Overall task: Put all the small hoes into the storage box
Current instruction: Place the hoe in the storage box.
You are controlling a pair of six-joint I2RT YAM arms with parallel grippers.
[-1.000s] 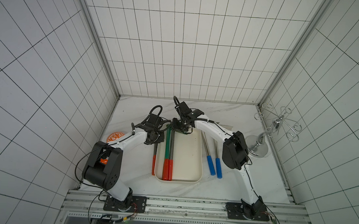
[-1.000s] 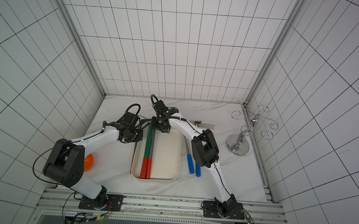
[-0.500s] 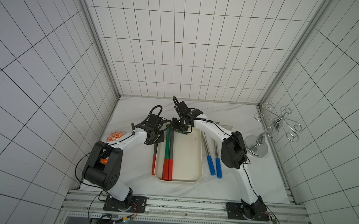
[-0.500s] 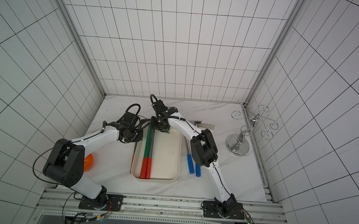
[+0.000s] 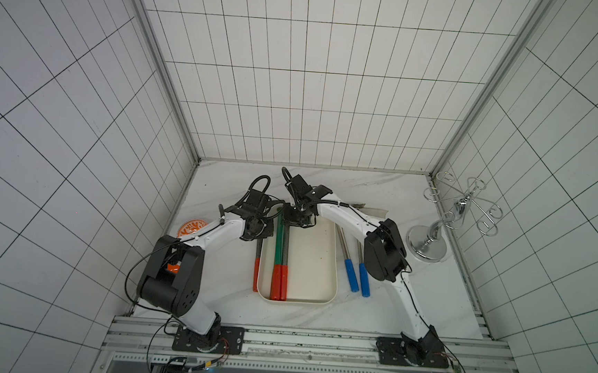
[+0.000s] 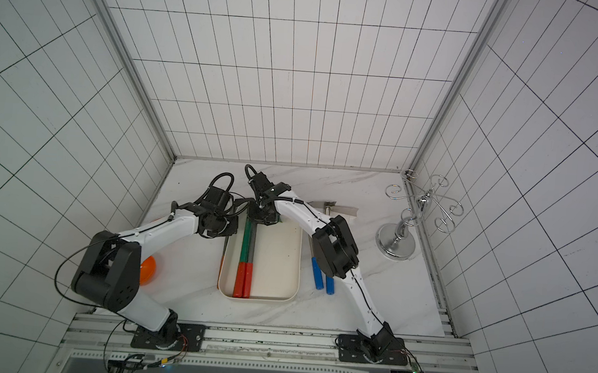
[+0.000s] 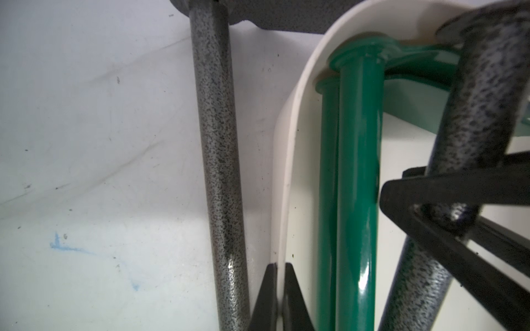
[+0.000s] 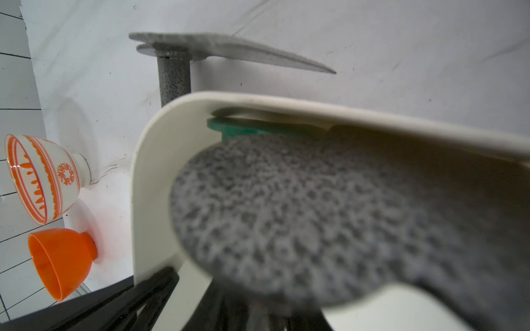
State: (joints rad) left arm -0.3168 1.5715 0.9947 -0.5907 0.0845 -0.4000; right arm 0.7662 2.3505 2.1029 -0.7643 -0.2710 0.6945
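Pinching the storage box [image 7: 289,160] wall with left jaws, clasping the grey hoe [image 7: 481,86] narrowly in right jaws. Best lowered flat beside the green hoe [image 7: 358,172] before letting go.

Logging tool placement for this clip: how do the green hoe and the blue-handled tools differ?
The green hoe lies inside the storage box; the blue-handled tools lie on the table beside it. The hoe has a green shaft and red grip; the tools have bare metal shafts and blue grips. Both lie flat, lengthwise along the box.
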